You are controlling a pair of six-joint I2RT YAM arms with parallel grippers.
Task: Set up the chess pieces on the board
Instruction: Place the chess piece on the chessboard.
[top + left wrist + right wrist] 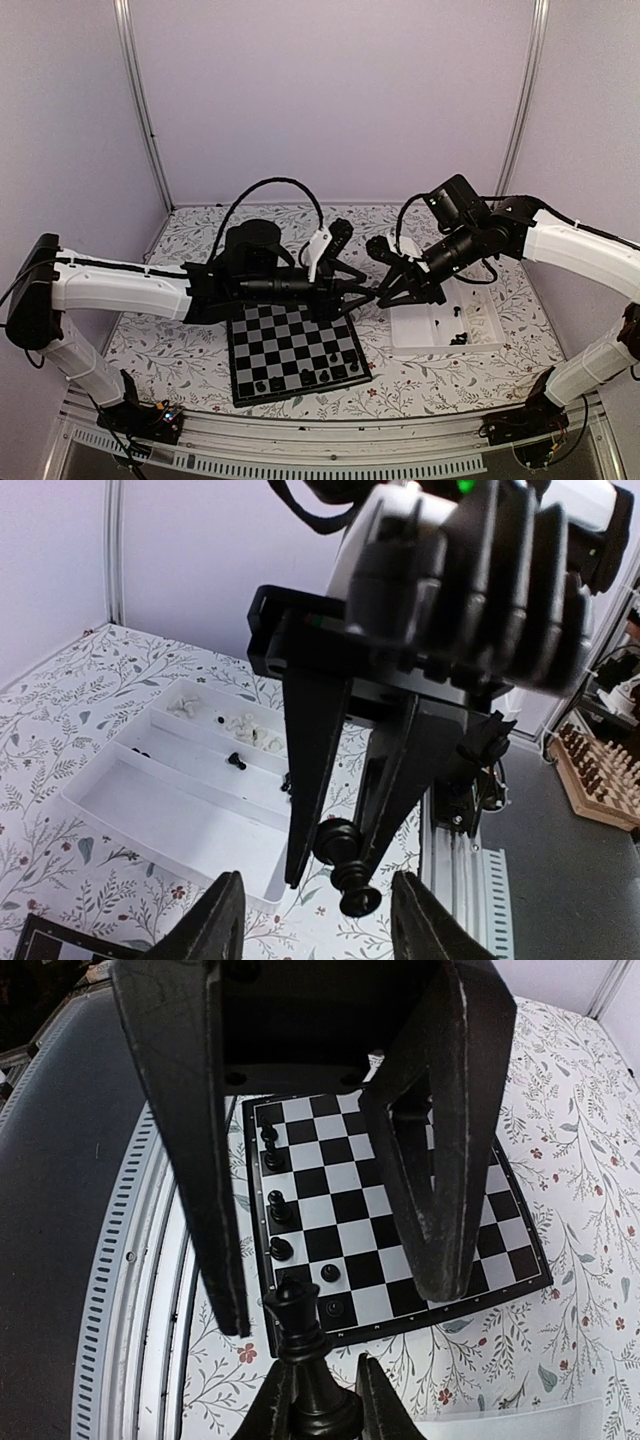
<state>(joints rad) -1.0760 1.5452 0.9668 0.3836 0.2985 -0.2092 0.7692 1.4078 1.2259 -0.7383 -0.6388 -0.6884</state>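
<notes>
- Pinching a glossy black crowned piece (300, 1345) in my right gripper (325, 1402), aloft beside the board's (320, 1180) far right corner.
- Left gripper (318, 905) half open, facing it.
- More black pieces (281, 1206) stand on the board's near rows.

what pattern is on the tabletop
White with a leafy vine print and small reddish flowers; the tabletop shows best in the right wrist view.

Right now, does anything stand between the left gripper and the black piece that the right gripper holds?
Nothing visible does. The left gripper is open, straddling the chess piece that the right gripper pinches, with only bare air between them.
</notes>
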